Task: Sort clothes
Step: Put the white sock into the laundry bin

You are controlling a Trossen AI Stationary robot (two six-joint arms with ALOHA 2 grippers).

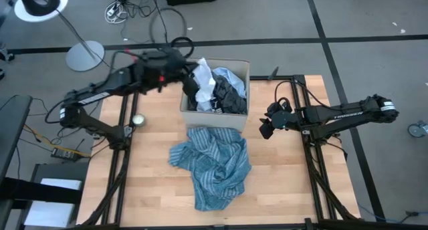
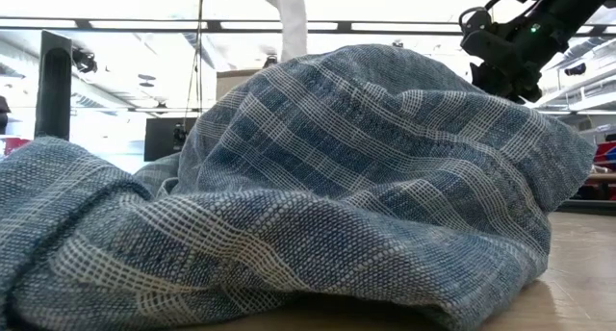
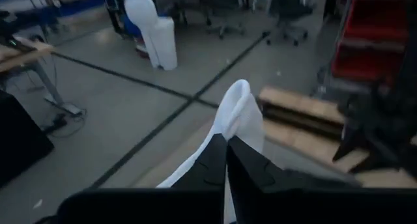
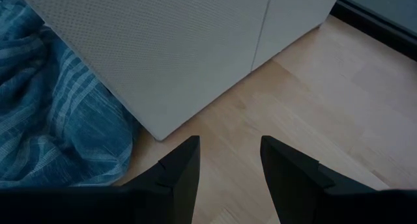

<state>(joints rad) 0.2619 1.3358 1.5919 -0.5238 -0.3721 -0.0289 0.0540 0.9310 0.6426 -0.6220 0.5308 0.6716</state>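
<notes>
**White sock held up over the box**

The white sock [image 1: 202, 76] hangs in the air above the left side of the box [image 1: 214, 120]. It is long and thin, and its long way runs up and down. In the low view the sock [image 2: 287, 18] shows high up, hanging straight down behind the big shirt. In the left wrist view the rounded end of the sock [image 3: 240, 113] sticks out past the fingers.

The left gripper [image 1: 189, 75] holds the sock. Its two dark fingers [image 3: 212, 165] are pressed close together, with the white cloth pinched between them.

Inside the box lie more clothes. A pale blue shirt [image 1: 229, 76] sits near the far right corner. A black piece [image 1: 227, 96] fills the middle and the near part.

On the table [image 1: 287, 183], in front of the box, lies the blue striped shirt [image 1: 214, 164]. It is crumpled in a heap, touching the near wall of the box. Its long way runs from the box toward the near edge of the table. In the low view the shirt [image 2: 318, 196] fills most of the picture.

The right gripper [image 1: 266, 130] waits just right of the box, low over the table. Its fingers [image 4: 179, 175] are spread apart and hold nothing. They point at the bare wood by the box corner [image 4: 156, 129].

A small round thing [image 1: 138, 120] sits on the table left of the box.
</notes>
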